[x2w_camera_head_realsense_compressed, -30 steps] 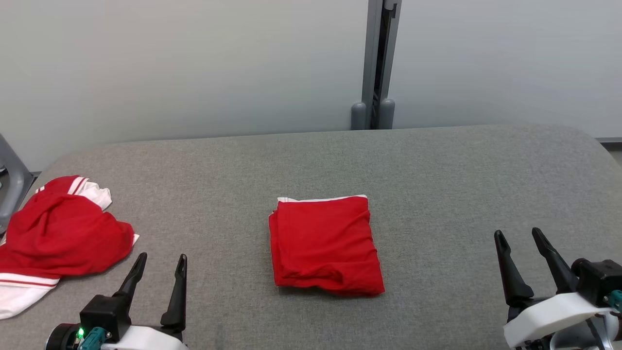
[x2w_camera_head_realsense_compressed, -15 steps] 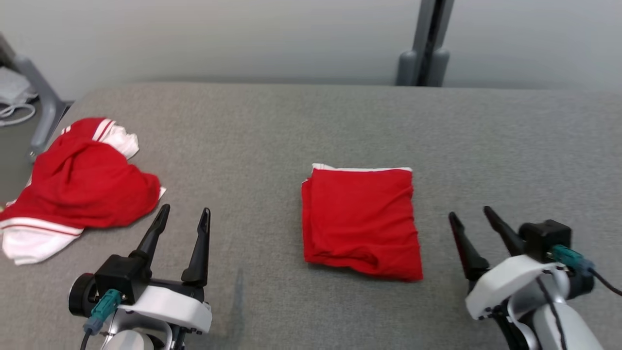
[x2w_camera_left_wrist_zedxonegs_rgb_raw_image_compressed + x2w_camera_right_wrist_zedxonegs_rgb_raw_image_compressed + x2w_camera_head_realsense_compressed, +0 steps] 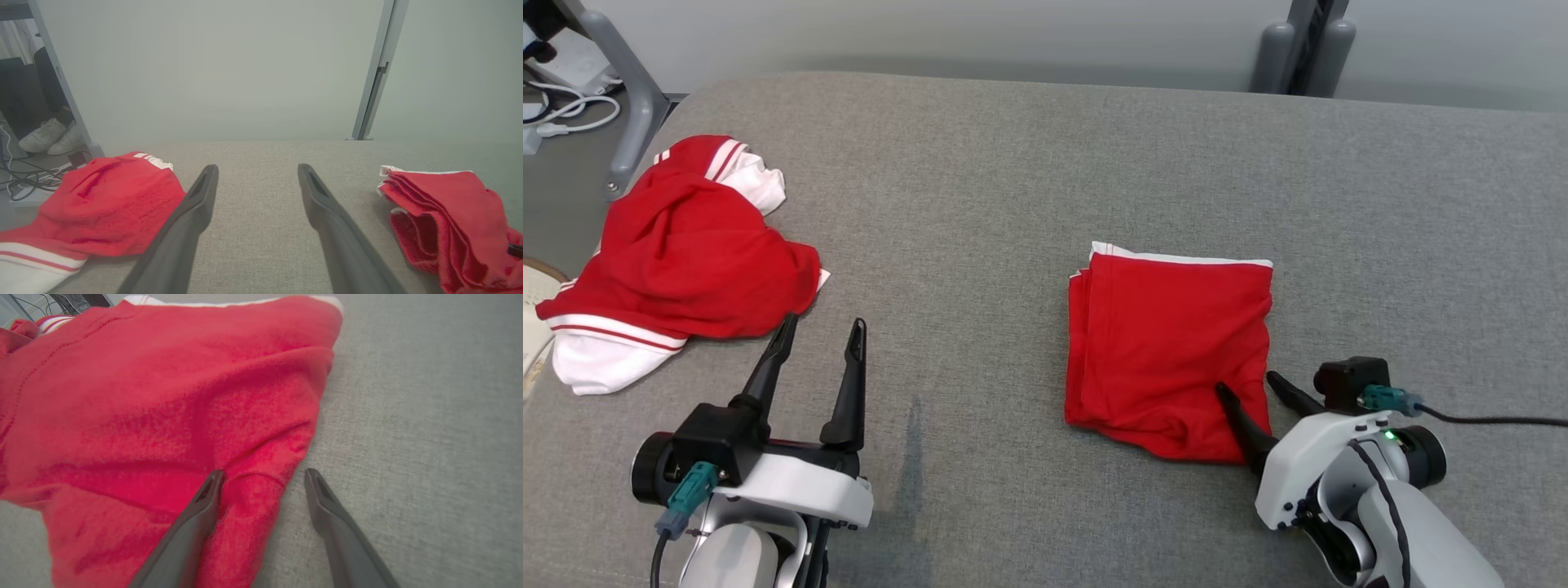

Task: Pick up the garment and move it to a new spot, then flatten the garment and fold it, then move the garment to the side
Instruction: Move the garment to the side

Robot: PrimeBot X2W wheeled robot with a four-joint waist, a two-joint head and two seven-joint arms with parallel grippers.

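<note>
The garment (image 3: 1168, 343) is a red square, folded, with a white edge along its far side, lying mid-table. My right gripper (image 3: 1245, 382) is open at its near right corner, left finger over the cloth and right finger on the bare table beside it. The right wrist view shows that gripper (image 3: 264, 471) straddling the garment's (image 3: 163, 396) edge without pinching it. My left gripper (image 3: 823, 322) stands open over the table, empty. In the left wrist view the open left gripper (image 3: 257, 167) points between both cloths, with the folded garment (image 3: 441, 204) to its right.
A crumpled red and white garment (image 3: 686, 261) lies at the left end of the grey table (image 3: 1013, 163), just beyond my left fingertip, also the red heap (image 3: 110, 200). A grey post (image 3: 1303, 37) stands behind. A frame leg (image 3: 629, 106) and cables (image 3: 564, 114) are off the left edge.
The head camera has tilted down and turned, shifting the whole picture. My right gripper has moved forward and left up to the garment's near right corner. Both grippers stay open.
</note>
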